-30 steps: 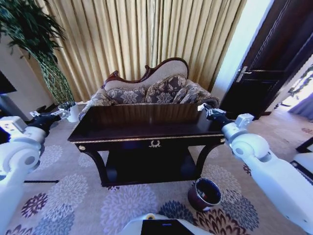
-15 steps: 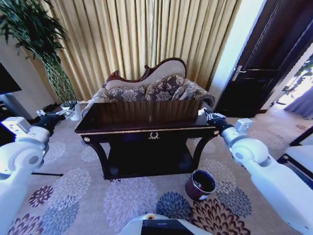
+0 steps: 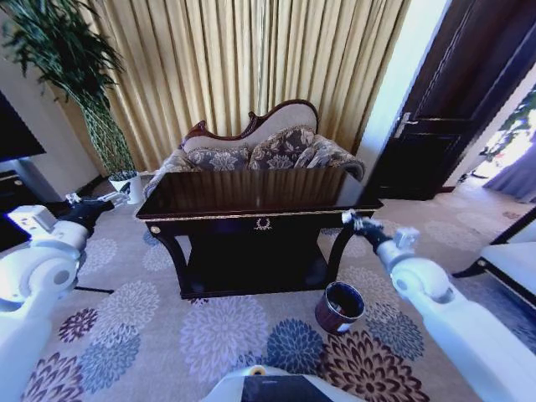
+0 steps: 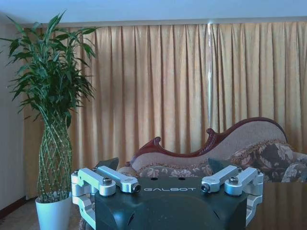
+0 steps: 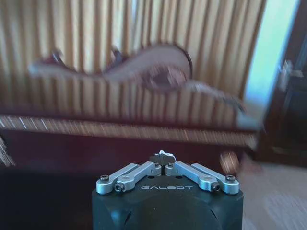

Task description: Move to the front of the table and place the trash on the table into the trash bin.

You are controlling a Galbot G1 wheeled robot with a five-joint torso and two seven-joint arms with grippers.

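table [image 3: 251,197]: ctr, before sofa [image 3: 260,151]
bin [image 3: 340,306]: floor, by table's R front leg
R gripper [image 5: 163,158]: fingers pinching white scrap [image 5: 165,154], near table's R corner
L gripper [image 4: 169,188]: fingers spread, off table's L end

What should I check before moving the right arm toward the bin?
1. Right end effector shut on the white scrap: ok.
2. Right end effector lined up over the trash bin: cannot tell; in the head view it hangs near the table's right front corner, with the bin lower in the picture.
3. Trash bin upright on the carpet, mouth open: ok.
4. Left end effector open, carrying nothing, off the table's left end: ok.
5. More trash on the table: cannot tell; the glossy top reflects the sofa.
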